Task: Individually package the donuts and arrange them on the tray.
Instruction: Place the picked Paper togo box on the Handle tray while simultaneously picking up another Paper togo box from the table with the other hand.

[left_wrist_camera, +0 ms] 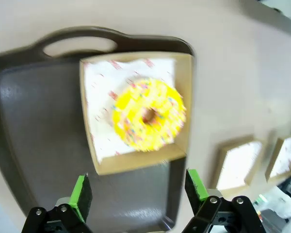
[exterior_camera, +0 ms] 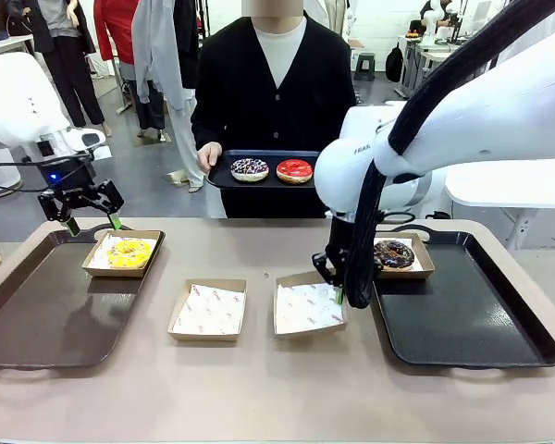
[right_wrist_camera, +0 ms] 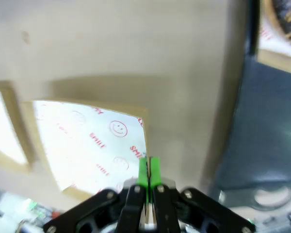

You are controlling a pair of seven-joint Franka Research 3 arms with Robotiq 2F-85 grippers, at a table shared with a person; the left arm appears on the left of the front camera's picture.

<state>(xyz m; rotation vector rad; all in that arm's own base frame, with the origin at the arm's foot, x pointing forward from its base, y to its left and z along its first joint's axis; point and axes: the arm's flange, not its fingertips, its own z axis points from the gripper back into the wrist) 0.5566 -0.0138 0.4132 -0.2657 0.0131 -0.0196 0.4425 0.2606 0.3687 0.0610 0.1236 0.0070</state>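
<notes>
The left claw [exterior_camera: 93, 223] [left_wrist_camera: 138, 191] is held wide open, with nothing gripped or touched. It is carried on a bent wrist and pointed down over the far end of the left tray [exterior_camera: 46, 314]. The yellow donut [exterior_camera: 129, 252] [left_wrist_camera: 148, 115] is seen just ahead of its pads, in a paper-lined box [exterior_camera: 111, 272].

The right claw [exterior_camera: 338, 294] [right_wrist_camera: 148, 172] is shut, gripping the rim of another lined box [exterior_camera: 305, 310] [right_wrist_camera: 87, 141] just off the counter [exterior_camera: 259, 388]. The chocolate donut [exterior_camera: 393, 254] is boxed just beside this claw. The red donut [exterior_camera: 294, 170] and sprinkled donut [exterior_camera: 250, 169] are well beyond it, on a tray [exterior_camera: 224, 176] held by a person.
</notes>
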